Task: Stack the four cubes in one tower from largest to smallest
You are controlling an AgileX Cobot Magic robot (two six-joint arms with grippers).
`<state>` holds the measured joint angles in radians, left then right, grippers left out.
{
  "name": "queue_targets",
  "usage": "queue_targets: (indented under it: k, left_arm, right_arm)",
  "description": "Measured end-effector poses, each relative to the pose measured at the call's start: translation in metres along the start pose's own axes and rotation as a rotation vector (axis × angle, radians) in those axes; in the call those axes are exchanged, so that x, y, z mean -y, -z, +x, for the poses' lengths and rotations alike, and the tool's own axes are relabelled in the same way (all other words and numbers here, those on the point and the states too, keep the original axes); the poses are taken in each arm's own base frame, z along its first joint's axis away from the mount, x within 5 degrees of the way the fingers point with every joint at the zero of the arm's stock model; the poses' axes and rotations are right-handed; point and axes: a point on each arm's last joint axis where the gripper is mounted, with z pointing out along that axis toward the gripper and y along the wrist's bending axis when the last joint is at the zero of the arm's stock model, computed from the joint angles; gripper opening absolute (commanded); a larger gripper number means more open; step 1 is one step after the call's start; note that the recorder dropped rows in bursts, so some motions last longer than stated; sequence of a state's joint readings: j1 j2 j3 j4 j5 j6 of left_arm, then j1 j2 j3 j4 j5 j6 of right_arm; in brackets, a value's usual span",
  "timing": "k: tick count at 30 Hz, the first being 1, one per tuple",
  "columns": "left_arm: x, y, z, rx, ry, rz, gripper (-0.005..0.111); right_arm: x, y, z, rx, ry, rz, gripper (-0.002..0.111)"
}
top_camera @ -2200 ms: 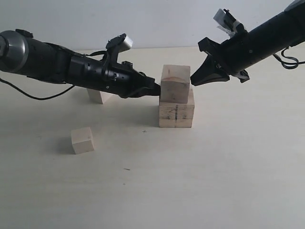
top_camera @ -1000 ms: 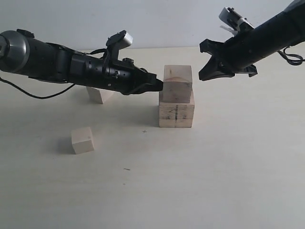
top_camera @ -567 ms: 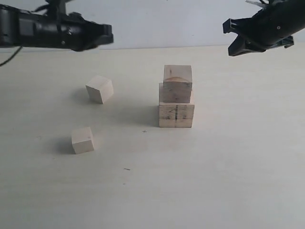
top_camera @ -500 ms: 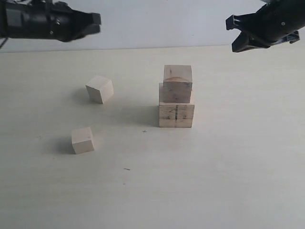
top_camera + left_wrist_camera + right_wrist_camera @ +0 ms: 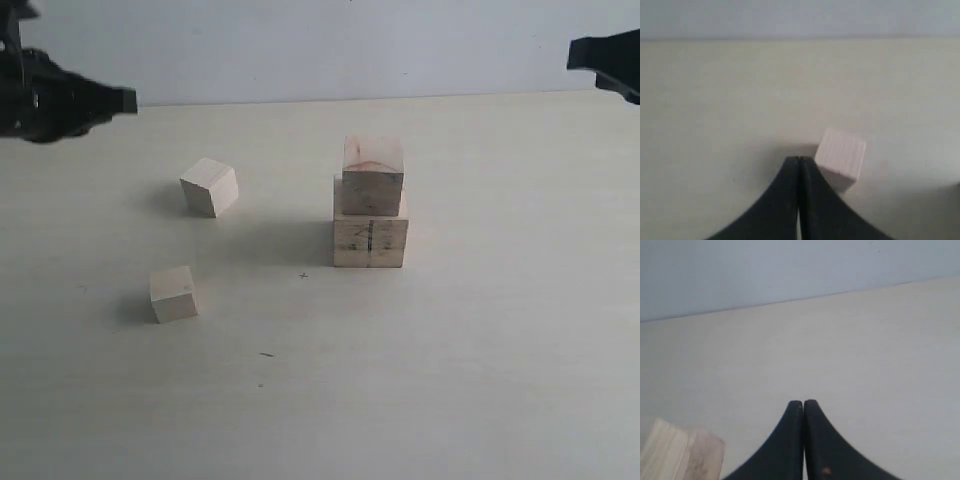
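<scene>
Looking at the table (image 5: pixel 480 380), the tower (image 5: pixel 371 205) is only two blocks high so far. The largest cube (image 5: pixel 370 243) sits a bit right of the middle, pale with dark marks on its near face. The second cube (image 5: pixel 373 176) rests flat on top of it, a touch darker, and set slightly toward the right edge of the big one.

The other two are loose on the left side. The third cube (image 5: pixel 209 187) sits farther back, turned at an angle. The smallest cube (image 5: pixel 173 294) is nearer and a little more to the left. They're well apart from each other and from the stack.

Both arms are way out at the edges. The left gripper (image 5: pixel 125 99) hangs at the far left, up by the wall (image 5: pixel 300 50). Its wrist view shows the jaws pressed together with nothing between them, and a pale cube (image 5: pixel 840 157) just beside the tips; can't tell which loose one it is. The right gripper (image 5: pixel 600 55) barely pokes in at the far right. Its fingers (image 5: pixel 812 440) are clenched tight too and carry nothing, with a corner of the tower (image 5: pixel 670 455) at the view's edge.
</scene>
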<state>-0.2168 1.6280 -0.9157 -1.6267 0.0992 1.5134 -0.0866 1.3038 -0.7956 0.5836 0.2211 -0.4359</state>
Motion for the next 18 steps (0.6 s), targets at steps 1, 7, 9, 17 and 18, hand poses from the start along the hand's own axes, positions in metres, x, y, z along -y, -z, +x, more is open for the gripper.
queue_targets:
  k: [1,7,9,17,18]
  left_arm:
    - [0.000,0.000,0.011,-0.032,-0.024,0.005,0.000]
    - [-0.001,0.001,0.043,-0.133,-0.112,0.039,0.000]
    - [0.000,0.001,0.043,-0.135,-0.103,0.042,0.000]
    - [0.001,0.001,0.042,-0.122,0.008,0.045,0.000]
    - [0.001,0.001,0.042,-0.121,0.014,0.045,0.000]
  right_arm:
    - [-0.002,0.009,0.004,-0.012,0.012,-0.014,0.000]
    - [-0.011,0.048,0.036,-0.163,0.100,-0.101,0.000]
    - [-0.010,0.063,0.034,-0.040,0.106,-0.073,0.000]
    - [-0.012,0.149,0.040,0.422,0.177,-0.015,0.000]
    - [-0.011,0.156,0.047,0.447,0.203,-0.007,0.000]
